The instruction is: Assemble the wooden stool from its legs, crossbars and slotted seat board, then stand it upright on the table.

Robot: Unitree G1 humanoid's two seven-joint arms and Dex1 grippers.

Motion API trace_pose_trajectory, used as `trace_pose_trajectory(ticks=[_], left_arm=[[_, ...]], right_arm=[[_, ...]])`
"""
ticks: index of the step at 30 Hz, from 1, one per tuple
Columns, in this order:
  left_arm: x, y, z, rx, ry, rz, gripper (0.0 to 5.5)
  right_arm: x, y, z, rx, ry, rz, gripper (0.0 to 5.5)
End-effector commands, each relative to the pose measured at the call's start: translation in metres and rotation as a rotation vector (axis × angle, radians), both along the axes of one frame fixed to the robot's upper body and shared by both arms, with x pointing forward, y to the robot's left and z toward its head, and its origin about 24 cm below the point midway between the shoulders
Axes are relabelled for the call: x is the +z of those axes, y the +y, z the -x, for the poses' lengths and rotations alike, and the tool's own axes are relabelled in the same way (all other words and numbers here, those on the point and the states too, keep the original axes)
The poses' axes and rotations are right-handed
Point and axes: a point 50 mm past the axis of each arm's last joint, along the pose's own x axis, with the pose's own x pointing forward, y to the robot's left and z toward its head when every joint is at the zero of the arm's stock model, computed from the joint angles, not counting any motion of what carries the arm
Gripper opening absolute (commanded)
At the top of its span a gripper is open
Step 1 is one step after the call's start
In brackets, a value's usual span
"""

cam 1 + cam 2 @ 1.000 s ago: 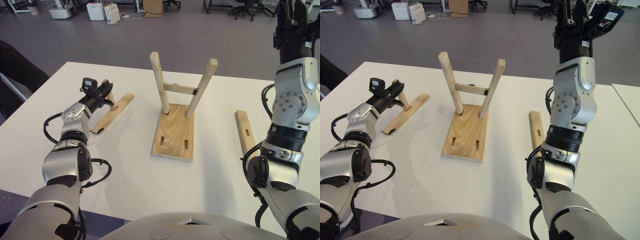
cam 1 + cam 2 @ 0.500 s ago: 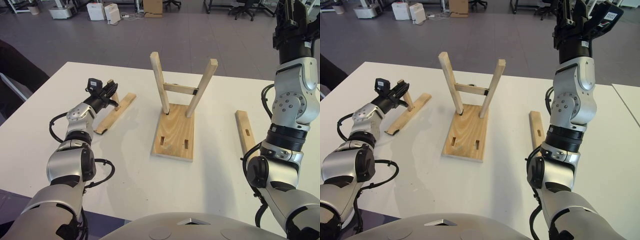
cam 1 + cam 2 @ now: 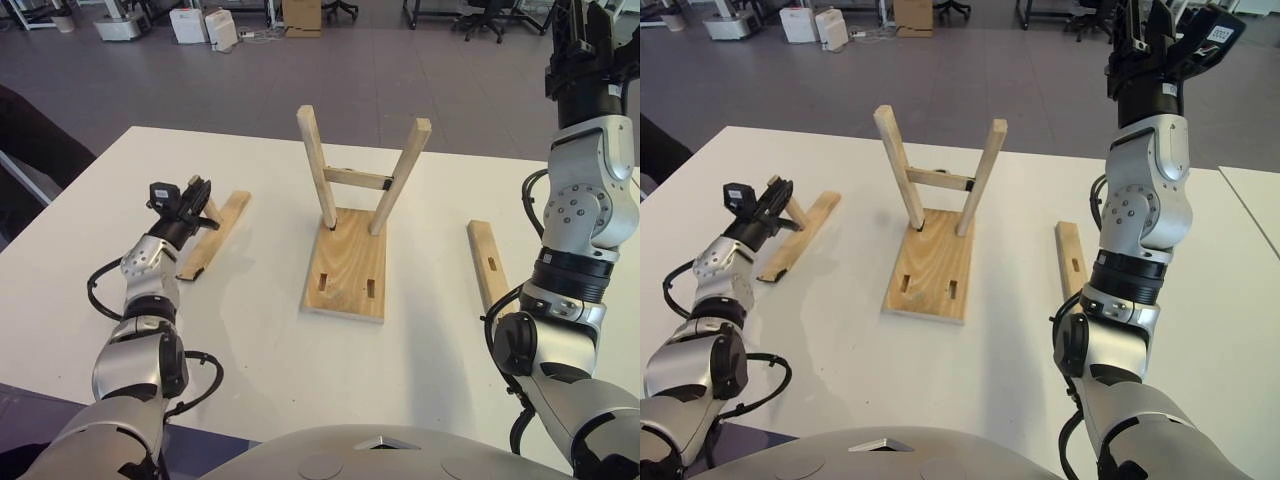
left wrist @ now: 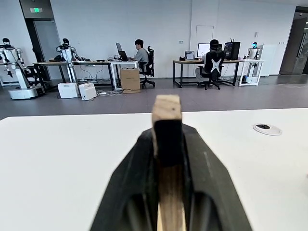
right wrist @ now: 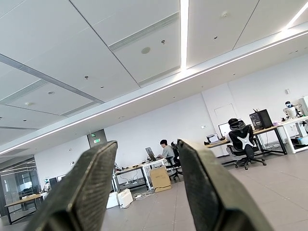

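Two legs point(image 3: 318, 170) stand in the far slots of the seat board point(image 3: 345, 285). They lean away from each other toward their tops, and a crossbar point(image 3: 358, 179) joins them partway up. The seat board lies flat near the middle of the white tabletop point(image 3: 300, 350). Its two near slots point(image 3: 371, 288) are open and face up.

To the board's right you have a third leg point(image 3: 487, 262) lying flat, well apart from the board, with one slot showing on its upper face. To the board's left a fourth leg point(image 3: 214, 233) also lies flat, set at an angle with its far end turned toward the stool.

Your left gripper point(image 3: 193, 196) sits low over the tabletop just beside that fourth leg, on the side away from the board. Its black fingers point(image 4: 137, 159) are clamped on a short wooden stick point(image 4: 166, 108), whose end pokes out past the fingertips. The stick slants down to meet the fourth leg. You cannot tell from these views whether it is seated in that leg or only touching it.

Your right gripper point(image 5: 147, 147) is raised high over the right side of the tabletop and points upward. Its fingers point(image 5: 91, 192) are partly open.

Beyond the tabletop's far edge you see grey floor point(image 3: 200, 80), with cardboard boxes point(image 3: 303, 14) and office chairs farther back.
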Motion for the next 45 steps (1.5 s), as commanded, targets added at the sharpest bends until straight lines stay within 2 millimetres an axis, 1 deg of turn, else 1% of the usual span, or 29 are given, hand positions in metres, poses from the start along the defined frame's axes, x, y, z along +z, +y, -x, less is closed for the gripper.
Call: trace_pose_trajectory(ticks=[1, 3, 6, 9, 10, 13, 17, 19, 21, 23, 25, 26, 27, 30, 32, 35, 38, 41, 42, 43, 45], left_arm=[[-0.060, -0.013, 0.046, 0.009, 0.432, 0.135, 0.40], [-0.062, -0.023, 0.061, -0.020, 0.533, 0.119, 0.40], [-0.047, -0.030, 0.059, -0.031, 0.540, 0.023, 0.40], [-0.038, -0.032, 0.057, -0.025, 0.533, -0.053, 0.40], [-0.036, -0.033, 0.057, -0.014, 0.530, -0.062, 0.77], [-0.024, -0.036, 0.056, 0.011, 0.506, -0.087, 1.31], [0.002, -0.039, 0.053, 0.019, 0.451, -0.141, 2.07], [0.013, -0.041, 0.062, 0.005, 0.447, -0.189, 2.46], [0.020, -0.039, 0.073, 0.005, 0.465, -0.225, 2.74], [0.021, -0.035, 0.084, 0.014, 0.499, -0.270, 3.14], [0.013, -0.031, 0.097, 0.020, 0.558, -0.313, 3.51], [0.008, -0.031, 0.102, 0.020, 0.584, -0.321, 3.62], [0.004, -0.031, 0.104, 0.018, 0.602, -0.321, 3.84], [-0.012, -0.029, 0.111, -0.009, 0.676, -0.291, 3.84], [-0.022, -0.024, 0.115, -0.013, 0.717, -0.276, 3.53], [-0.025, -0.015, 0.113, 0.000, 0.716, -0.257, 3.00], [-0.023, -0.012, 0.106, -0.006, 0.689, -0.247, 2.45], [-0.016, -0.015, 0.098, -0.035, 0.652, -0.227, 2.04], [-0.014, -0.017, 0.095, -0.047, 0.635, -0.220, 2.04], [-0.008, -0.020, 0.091, -0.064, 0.603, -0.206, 2.04], [0.011, -0.023, 0.077, -0.080, 0.491, -0.145, 2.04]], right_arm=[[-0.006, -0.007, 0.004, -0.015, 0.021, -0.076, 2.35], [-0.009, -0.010, 0.006, -0.023, 0.029, -0.095, 2.35], [-0.012, -0.009, 0.007, -0.028, 0.033, -0.092, 2.35], [-0.012, -0.009, 0.007, -0.028, 0.028, -0.092, 2.35], [-0.012, -0.009, 0.007, -0.029, 0.026, -0.092, 2.35], [-0.013, -0.008, 0.008, -0.027, 0.024, -0.093, 2.35], [-0.017, -0.004, 0.012, -0.025, 0.028, -0.089, 2.35], [-0.019, -0.004, 0.014, -0.027, 0.035, -0.090, 2.35], [-0.021, -0.004, 0.017, -0.032, 0.039, -0.093, 2.35], [-0.022, -0.004, 0.019, -0.038, 0.041, -0.095, 2.35], [-0.023, -0.005, 0.020, -0.042, 0.044, -0.100, 2.35], [-0.023, -0.004, 0.020, -0.042, 0.046, -0.101, 2.35], [-0.023, -0.004, 0.020, -0.042, 0.047, -0.102, 2.35], [-0.022, -0.004, 0.019, -0.038, 0.049, -0.101, 2.35], [-0.021, -0.003, 0.018, -0.036, 0.049, -0.100, 2.35], [-0.022, -0.003, 0.018, -0.036, 0.052, -0.100, 2.35], [-0.022, -0.002, 0.018, -0.033, 0.053, -0.098, 2.35], [-0.023, -0.001, 0.017, -0.026, 0.056, -0.097, 2.35], [-0.022, 0.000, 0.018, -0.018, 0.052, -0.098, 2.35], [-0.020, 0.001, 0.019, -0.002, 0.034, -0.111, 2.35], [-0.015, 0.004, 0.020, 0.051, 0.003, -0.141, 2.35]])
